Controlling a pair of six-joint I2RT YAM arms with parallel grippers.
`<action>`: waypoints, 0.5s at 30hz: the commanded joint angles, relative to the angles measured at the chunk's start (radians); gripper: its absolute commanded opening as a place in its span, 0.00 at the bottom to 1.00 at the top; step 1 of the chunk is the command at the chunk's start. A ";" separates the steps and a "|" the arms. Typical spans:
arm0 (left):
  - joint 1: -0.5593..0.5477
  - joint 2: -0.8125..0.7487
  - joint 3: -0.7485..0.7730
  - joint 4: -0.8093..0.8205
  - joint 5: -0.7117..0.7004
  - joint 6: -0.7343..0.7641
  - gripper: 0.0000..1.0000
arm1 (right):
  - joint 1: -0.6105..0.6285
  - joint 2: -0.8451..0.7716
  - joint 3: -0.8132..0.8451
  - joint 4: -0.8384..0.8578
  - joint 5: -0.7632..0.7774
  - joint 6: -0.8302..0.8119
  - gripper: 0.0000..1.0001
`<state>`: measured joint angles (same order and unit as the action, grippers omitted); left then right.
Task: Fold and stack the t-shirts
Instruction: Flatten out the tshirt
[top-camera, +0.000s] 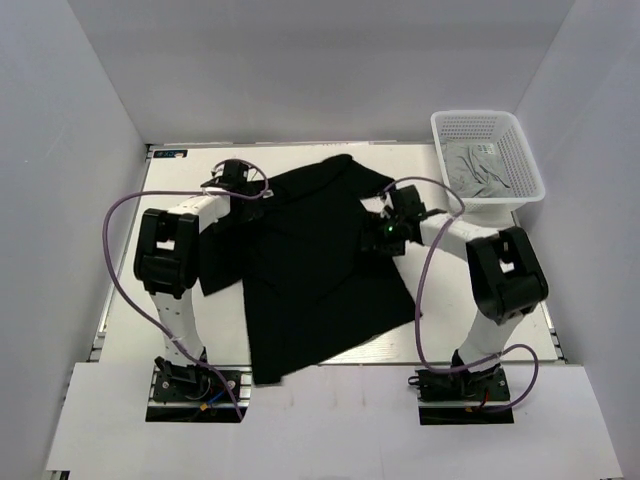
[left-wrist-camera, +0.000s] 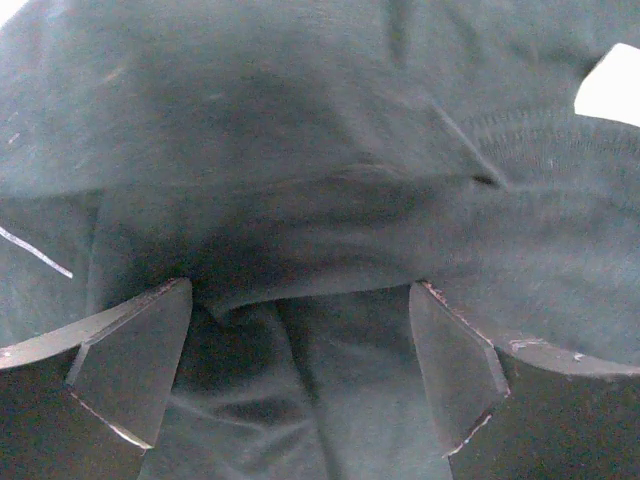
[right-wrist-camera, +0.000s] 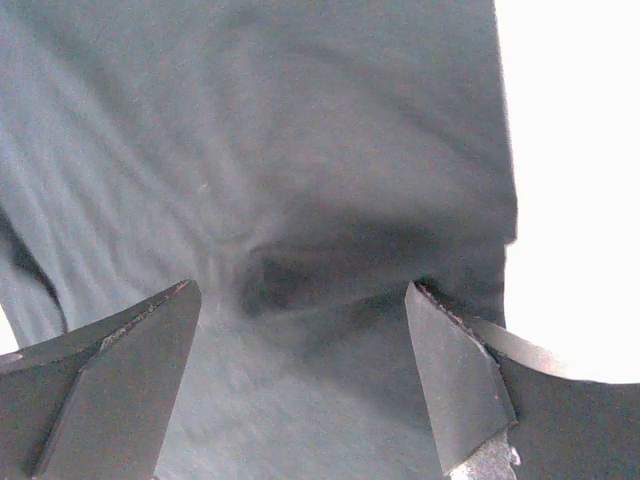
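While both stand wide open and hold nothing, the left gripper (left-wrist-camera: 300, 290) and right gripper (right-wrist-camera: 300, 290) hover low over the black t-shirt (top-camera: 310, 270), which lies spread on the table (top-camera: 180, 175); the grey t-shirt (top-camera: 478, 165) is in the basket (top-camera: 530, 185). Folding seems only starting: next, each must pinch a cloth edge.

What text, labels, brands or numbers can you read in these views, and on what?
No text can be read.
Small bluish mark at the far left corner of the table: maybe a label, too small to read.
Black t-shirt: plain, no print in any view.
White basket: no label seen.
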<state>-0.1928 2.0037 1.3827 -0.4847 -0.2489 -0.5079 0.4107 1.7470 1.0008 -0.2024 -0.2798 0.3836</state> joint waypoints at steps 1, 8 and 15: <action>0.009 -0.091 -0.072 -0.132 -0.072 -0.063 1.00 | -0.078 0.134 0.075 -0.064 0.123 -0.081 0.90; -0.010 -0.255 -0.198 -0.152 -0.026 -0.084 1.00 | -0.162 0.310 0.404 -0.112 0.119 -0.146 0.90; -0.020 -0.489 -0.436 -0.111 0.129 -0.087 1.00 | -0.164 0.392 0.607 -0.143 0.133 -0.241 0.90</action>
<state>-0.2047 1.6238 1.0035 -0.6052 -0.1848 -0.5793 0.2485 2.1349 1.5635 -0.2939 -0.1741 0.2222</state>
